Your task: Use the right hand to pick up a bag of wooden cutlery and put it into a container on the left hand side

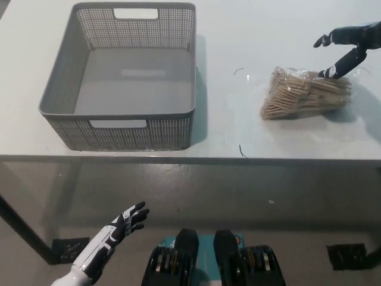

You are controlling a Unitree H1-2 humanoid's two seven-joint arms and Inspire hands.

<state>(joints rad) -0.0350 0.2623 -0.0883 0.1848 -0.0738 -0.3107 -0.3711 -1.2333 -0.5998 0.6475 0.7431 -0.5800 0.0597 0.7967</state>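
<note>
The bag of wooden cutlery (305, 93) lies on the white worktop (238, 36), right of the grey basket (119, 134) and well apart from it. The black right hand (350, 43) is at the bag's far right end, its fingers (343, 63) spread and holding nothing, one fingertip down at the bag's edge. The white left hand (118, 231) rests low, below the worktop's front edge, fingers apart.
</note>
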